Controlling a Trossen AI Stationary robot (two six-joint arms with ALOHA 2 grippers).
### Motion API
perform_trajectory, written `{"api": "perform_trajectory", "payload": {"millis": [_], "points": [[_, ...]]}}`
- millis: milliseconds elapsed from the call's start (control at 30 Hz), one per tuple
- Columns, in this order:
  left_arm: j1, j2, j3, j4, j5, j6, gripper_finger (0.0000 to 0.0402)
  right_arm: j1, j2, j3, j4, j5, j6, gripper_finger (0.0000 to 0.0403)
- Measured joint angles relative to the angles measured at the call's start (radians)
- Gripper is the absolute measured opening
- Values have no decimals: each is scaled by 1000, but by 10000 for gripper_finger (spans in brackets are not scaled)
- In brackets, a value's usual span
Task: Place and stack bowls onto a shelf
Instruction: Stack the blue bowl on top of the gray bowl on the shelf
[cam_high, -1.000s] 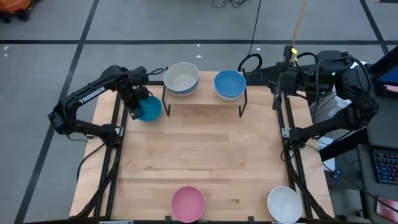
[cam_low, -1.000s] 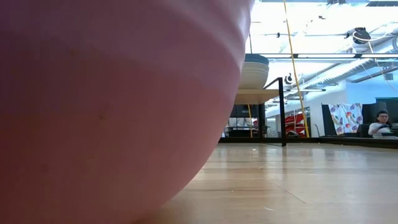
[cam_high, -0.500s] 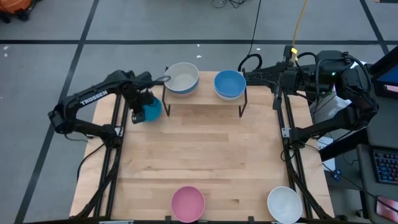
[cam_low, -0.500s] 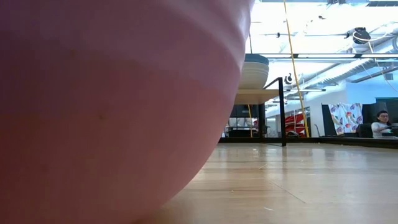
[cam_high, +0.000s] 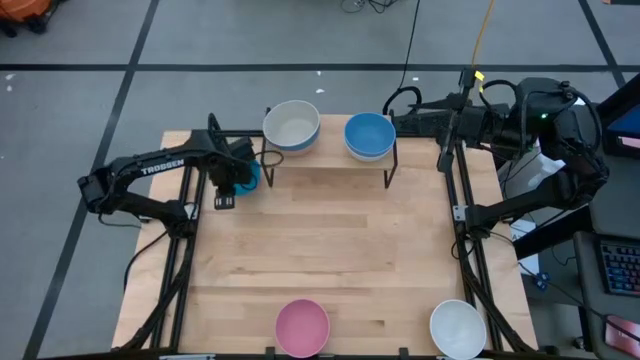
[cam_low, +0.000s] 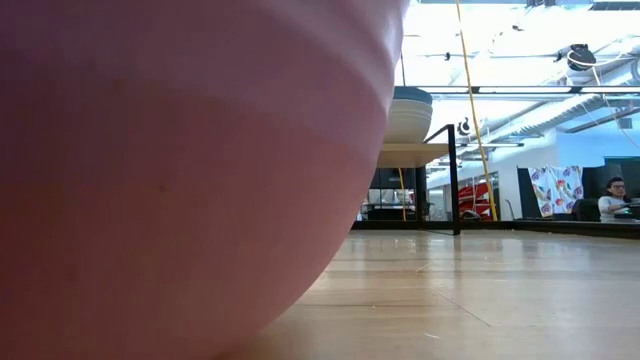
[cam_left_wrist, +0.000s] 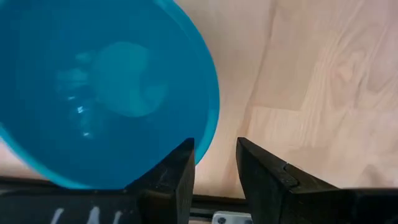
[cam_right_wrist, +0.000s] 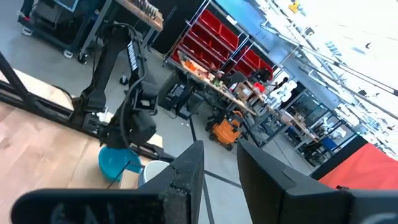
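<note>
We see the left gripper (cam_high: 232, 180) at the far left of the table (cam_high: 330, 250), just left of the shelf (cam_high: 330, 160); its two fingers (cam_left_wrist: 177, 180) are still above the rim of a teal bowl (cam_high: 245, 176), not yet gripping it, with only a narrow gap between them; in the left wrist view the teal bowl (cam_left_wrist: 106, 87) stands level on the table.

On the shelf we see two bowls well apart: a grey-white bowl (cam_high: 292, 126) on the left end, resting in a bluish one beneath it, and a blue bowl (cam_high: 370, 135) on the right end, nested in a pale bowl whose rim shows below it; in the low view one shelf bowl (cam_low: 408, 115) shows side-on above the shelf board (cam_low: 410, 153).

Two more bowls stand at the near edge of the table: a pink bowl (cam_high: 302, 327) near the middle, which fills most of the low view (cam_low: 180, 170), and a white bowl (cam_high: 458, 329) at the near right corner.

The right gripper (cam_right_wrist: 214, 165) waits beyond the far right corner of the table, off the right end of the shelf; its fingers stand slightly apart and hold nothing.

A person (cam_low: 612, 197) sits in the room far behind the table.
</note>
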Motion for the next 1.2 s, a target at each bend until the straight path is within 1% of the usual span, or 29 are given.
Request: {"api": "perform_trajectory", "payload": {"millis": [167, 533, 700, 833, 1033, 1200], "points": [[-1, 0, -45, 64, -14, 22, 122, 0, 0, 0, -1, 0, 0, 89], [-1, 0, -60, 68, -12, 36, 122, 0, 0, 0, -2, 0, 0, 89], [-1, 0, -60, 100, 10, 29, 122, 0, 0, 0, -2, 0, 0, 89], [-1, 0, -60, 107, 47, 29, 122, 0, 0, 0, -2, 0, 0, 89], [-1, 0, -62, 109, 50, 21, 122, 0, 0, 0, -10, 0, 0, 89], [-1, 0, -103, 116, 50, 16, 122, 0, 0, 0, -9, 0, 0, 89]]}}
